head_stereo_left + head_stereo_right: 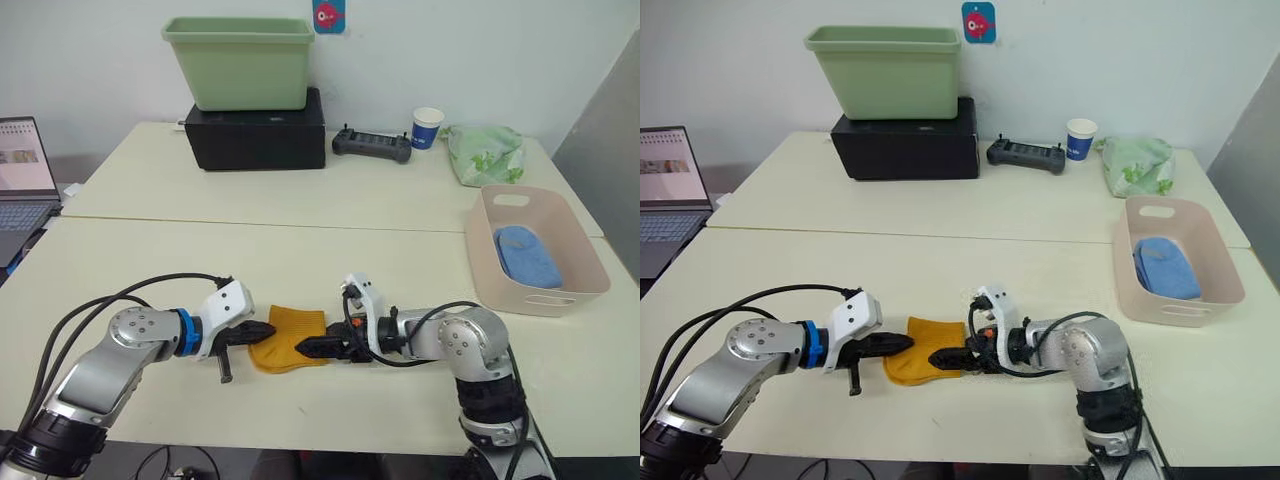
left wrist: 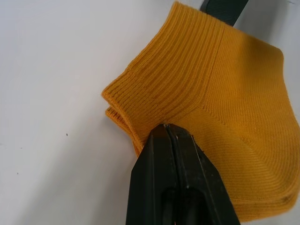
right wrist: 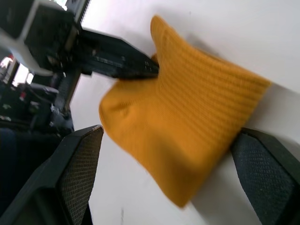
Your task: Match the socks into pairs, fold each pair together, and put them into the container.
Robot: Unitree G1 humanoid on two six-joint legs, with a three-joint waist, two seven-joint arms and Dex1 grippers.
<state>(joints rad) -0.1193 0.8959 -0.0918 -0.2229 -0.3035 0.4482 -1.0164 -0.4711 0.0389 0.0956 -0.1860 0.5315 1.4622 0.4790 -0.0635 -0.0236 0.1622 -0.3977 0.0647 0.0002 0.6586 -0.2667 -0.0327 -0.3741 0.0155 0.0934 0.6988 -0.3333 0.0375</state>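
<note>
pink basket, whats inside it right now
A folded light blue bundle lies inside the pink basket, toward the near end; the rest of the floor looks bare. The near wall hides the closest strip of floor, and anything under the bundle is covered.

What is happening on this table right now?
The robot is working on the mustard-yellow socks on the near half of the table. Its left hand is shut on the socks' edge, while the right hand is open with its fingers either side of them. A light blue pair already lies in the pink basket.
</note>
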